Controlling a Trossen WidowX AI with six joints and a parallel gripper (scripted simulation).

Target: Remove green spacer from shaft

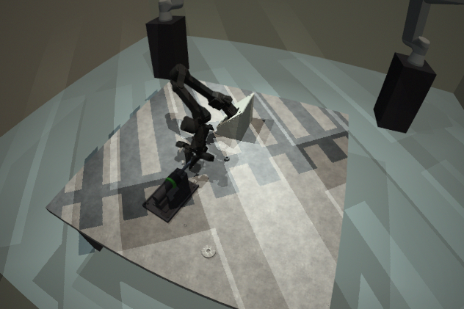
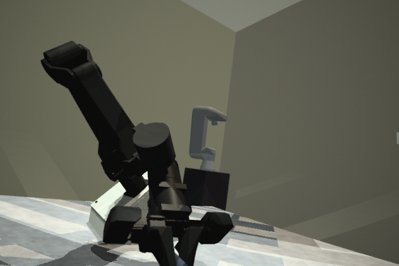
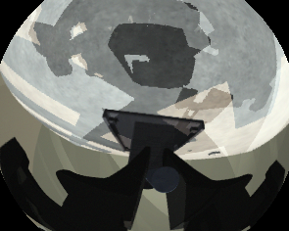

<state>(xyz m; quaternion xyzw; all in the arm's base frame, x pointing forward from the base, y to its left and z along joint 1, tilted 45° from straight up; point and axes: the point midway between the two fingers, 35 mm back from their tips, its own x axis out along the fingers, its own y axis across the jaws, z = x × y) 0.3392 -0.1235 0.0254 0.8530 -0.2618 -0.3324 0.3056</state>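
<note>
A dark housing assembly stands on a black base plate point(image 1: 164, 215) near the table's left front. The green spacer point(image 1: 170, 182) sits on the shaft point(image 1: 183, 169) right next to the big housing block point(image 1: 180, 194). My gripper point(image 1: 189, 163) point(image 2: 175, 253) point(image 3: 156, 151) is shut on the shaft's free end, which shows in the wrist view as a dark round face point(image 3: 163, 179) between the fingers. In the wrist view the housing point(image 3: 153, 132) lies straight ahead. Other spacers are too dark to make out.
A pale wedge-shaped block point(image 1: 239, 118) point(image 2: 106, 201) stands behind the arm's base. A grey washer point(image 1: 208, 249) lies near the front edge and a small ring point(image 1: 226, 158) lies right of the gripper. Two black pedestals point(image 1: 167, 45) point(image 1: 404, 92) with grey arms stand off the table.
</note>
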